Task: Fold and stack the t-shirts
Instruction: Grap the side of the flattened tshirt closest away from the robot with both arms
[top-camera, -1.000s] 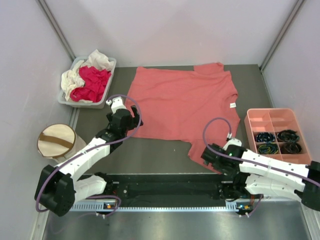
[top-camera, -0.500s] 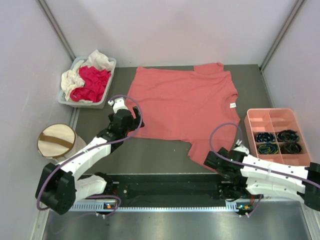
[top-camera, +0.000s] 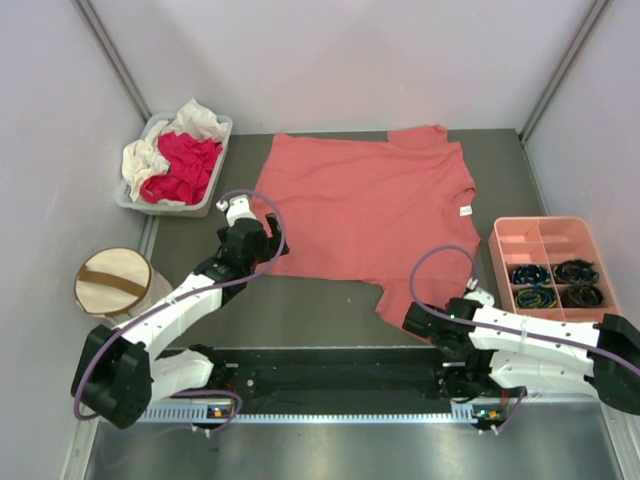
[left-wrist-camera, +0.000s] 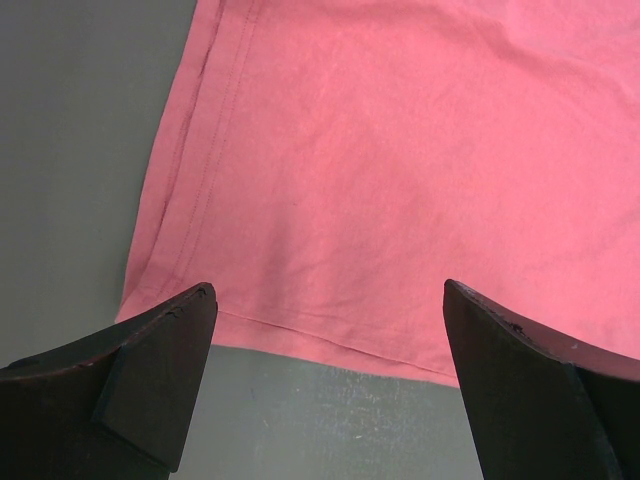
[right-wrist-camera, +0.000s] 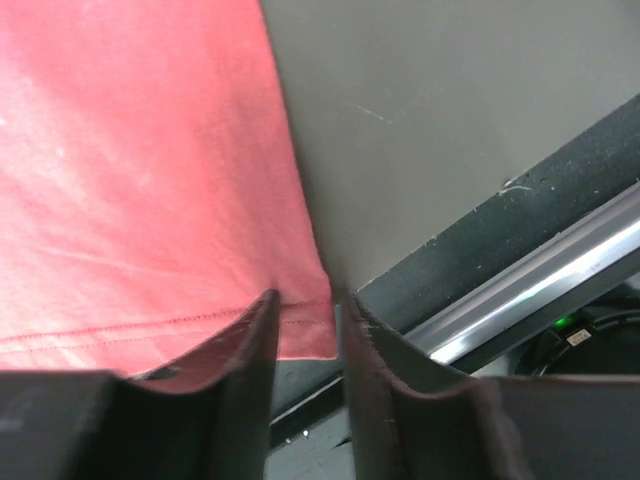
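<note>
At the salmon-pink shirt's (top-camera: 370, 210) nearest corner, where the near sleeve ends by the table (top-camera: 320, 310) edge, the right gripper (right-wrist-camera: 305, 300) is set low. Its jaws stand close together about the stitched sleeve hem, with a narrow gap left between them. Whether the cloth is truly pinched cannot be told. At the shirt's near left corner, the left gripper (left-wrist-camera: 327, 300) is held above the bottom hem with its jaws spread fully wide and nothing between them.

The shirt itself is spread flat and nearly smooth, its neck label (top-camera: 465, 211) at the right side. It is judged light, limp and easily dragged. A grip is best taken at the doubled hems and corners, where the stitching gives some body. A single pinch is likely to bunch or trail the cloth.

Beyond the shirt's far left corner, the magenta-red shirt (top-camera: 185, 165) and the cream-white shirt (top-camera: 150, 155) are heaped, crumpled, in a grey bin (top-camera: 222, 125).
</note>
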